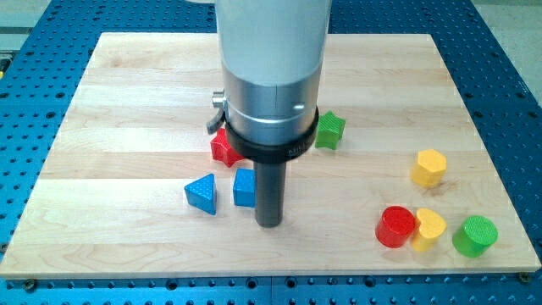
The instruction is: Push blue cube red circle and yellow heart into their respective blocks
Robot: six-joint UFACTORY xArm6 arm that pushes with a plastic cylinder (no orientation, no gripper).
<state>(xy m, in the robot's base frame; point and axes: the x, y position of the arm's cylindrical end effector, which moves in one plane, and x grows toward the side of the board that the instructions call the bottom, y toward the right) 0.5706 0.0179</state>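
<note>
My tip (269, 223) rests on the wooden board (127, 110), just right of the blue cube (244, 188) and touching or nearly touching its right side. A blue triangle (201, 193) lies left of the cube. The red circle (395, 226) sits at the view's lower right, against the yellow heart (428, 230). A green circle (474, 235) lies right of the heart. A yellow hexagon (429, 167) is above them. A red star-like block (224, 148) is partly hidden behind the arm's body. A green block (330, 130) lies right of the arm.
The arm's wide silver and white body (271, 76) hides the board's upper middle. A blue perforated table (25, 127) surrounds the board on all sides.
</note>
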